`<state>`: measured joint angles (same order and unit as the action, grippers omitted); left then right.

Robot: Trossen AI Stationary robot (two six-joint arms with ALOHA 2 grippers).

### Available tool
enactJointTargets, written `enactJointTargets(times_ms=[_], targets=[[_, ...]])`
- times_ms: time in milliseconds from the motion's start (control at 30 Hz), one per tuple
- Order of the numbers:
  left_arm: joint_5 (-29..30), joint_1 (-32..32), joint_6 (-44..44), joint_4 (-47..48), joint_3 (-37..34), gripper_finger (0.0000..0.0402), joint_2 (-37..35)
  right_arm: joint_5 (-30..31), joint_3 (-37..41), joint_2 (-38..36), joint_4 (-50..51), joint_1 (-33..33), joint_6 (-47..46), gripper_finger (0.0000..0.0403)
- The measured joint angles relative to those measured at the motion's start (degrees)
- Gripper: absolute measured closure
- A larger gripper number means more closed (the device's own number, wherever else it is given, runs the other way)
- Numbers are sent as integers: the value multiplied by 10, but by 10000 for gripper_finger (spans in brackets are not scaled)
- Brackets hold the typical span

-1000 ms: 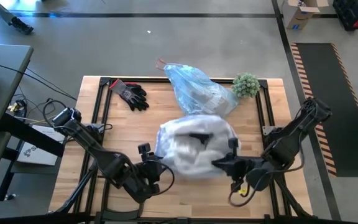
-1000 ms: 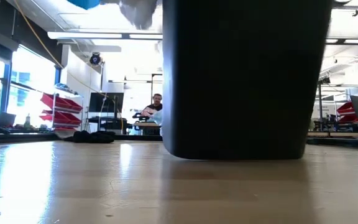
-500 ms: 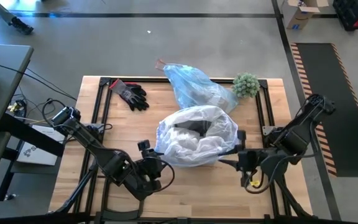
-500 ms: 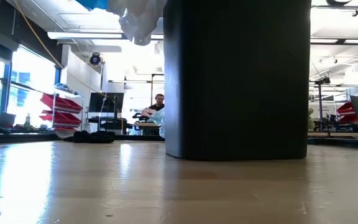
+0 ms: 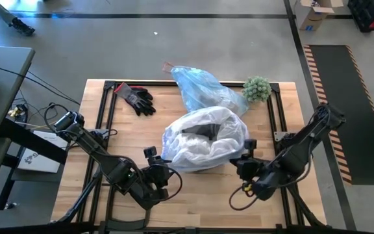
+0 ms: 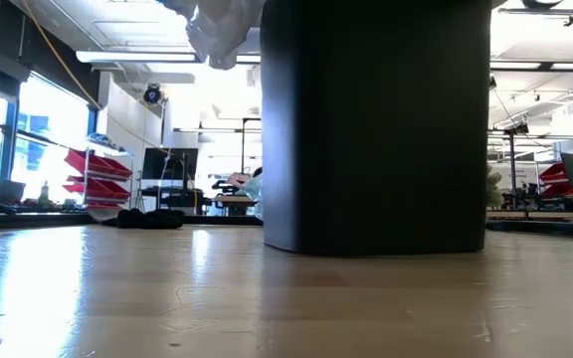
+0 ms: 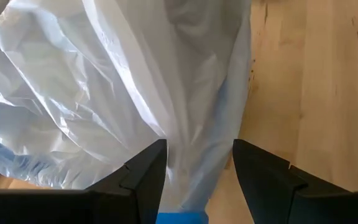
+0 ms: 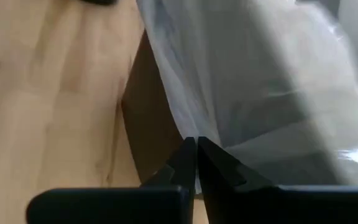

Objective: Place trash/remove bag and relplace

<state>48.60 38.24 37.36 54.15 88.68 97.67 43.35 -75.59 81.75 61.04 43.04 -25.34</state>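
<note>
wooden table (image 5: 128,130) carries black bin (image 6: 376,129), blue bag (image 5: 203,91), gloves (image 5: 136,99), plant (image 5: 256,88).

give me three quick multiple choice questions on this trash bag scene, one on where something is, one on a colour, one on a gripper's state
1. Where is the small green plant?
A. at the table's far right corner
B. inside the white bag
C. beside the gloves

2. What colour is the bag lying at the far edge of the table?
A. black
B. light blue
C. yellow

3. How are the right gripper's fingers?
A. wide open
B. shut together
C. out of view

Answers:
1. A: the plant sits at the far right corner, apart from the gloves and the white bag.
2. B: the bag behind the white one is translucent light blue.
3. B: the right gripper has its fingers closed together at the white bag's edge, while the left gripper is open around a fold of it.
</note>
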Motion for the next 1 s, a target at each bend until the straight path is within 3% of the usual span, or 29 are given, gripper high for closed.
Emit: enactJointTargets(times_ms=[100,267,500,600,700,833,1000], targets=[[-1,3,4,0,0,232,0,-9,0,15,7,-1,-16,402],[-28,16,28,-21,0,232,-23,-89,0,25,10,1,-16,403],[-23,39,5,-125,0,232,-90,-98,-15,-21,5,34,-49,403],[51,36,-19,-138,1,232,-112,-47,-35,-49,-2,54,-57,403],[116,7,-10,-96,0,232,-120,47,-45,-79,-14,69,-69,403],[98,-62,76,9,-6,243,-122,151,-41,-113,28,57,-178,403],[73,-136,148,47,-70,274,-121,142,5,-140,123,7,-339,403]])
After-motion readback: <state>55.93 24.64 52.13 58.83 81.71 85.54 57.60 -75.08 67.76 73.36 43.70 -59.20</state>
